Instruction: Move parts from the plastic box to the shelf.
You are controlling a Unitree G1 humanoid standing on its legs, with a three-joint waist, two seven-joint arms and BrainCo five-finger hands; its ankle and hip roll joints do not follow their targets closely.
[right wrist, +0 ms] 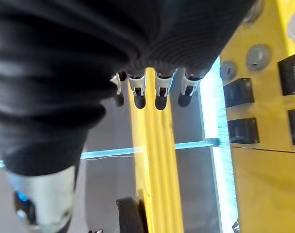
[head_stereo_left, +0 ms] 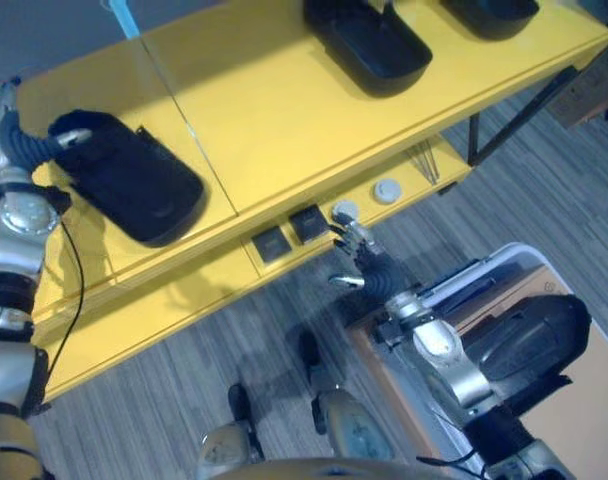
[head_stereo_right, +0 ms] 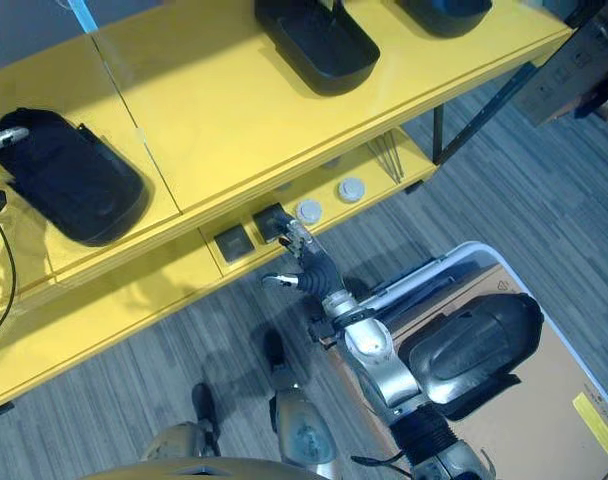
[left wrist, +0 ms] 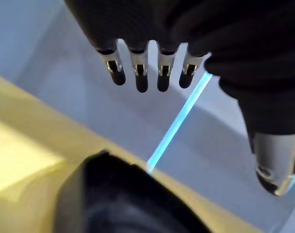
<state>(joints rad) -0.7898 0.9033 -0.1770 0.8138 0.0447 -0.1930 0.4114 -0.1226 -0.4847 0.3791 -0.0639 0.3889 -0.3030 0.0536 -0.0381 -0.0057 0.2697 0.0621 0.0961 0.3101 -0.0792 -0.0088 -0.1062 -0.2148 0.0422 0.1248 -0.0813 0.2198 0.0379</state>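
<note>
A long black part [head_stereo_left: 129, 180] lies on the top of the yellow shelf [head_stereo_left: 284, 110] near the middle of its length. My left hand [head_stereo_left: 32, 147] is at that part's left end, thumb over its edge. Its fingers [left wrist: 140, 73] are straight and hold nothing, with the black part [left wrist: 118, 199] just below them. A second black part [head_stereo_left: 532, 340] rests in the clear plastic box [head_stereo_left: 529, 258] at the lower right. My right hand [head_stereo_left: 372, 262] hangs open and empty between the box and the shelf's lower level, fingers [right wrist: 157, 92] straight.
Two more black parts [head_stereo_left: 369, 40] [head_stereo_left: 494, 12] lie farther right on the shelf top. The lower level holds four black square pieces [head_stereo_left: 289, 233] and four white discs [head_stereo_left: 366, 200]. A black shelf leg [head_stereo_left: 514, 115] stands on the grey wood-plank floor at the right.
</note>
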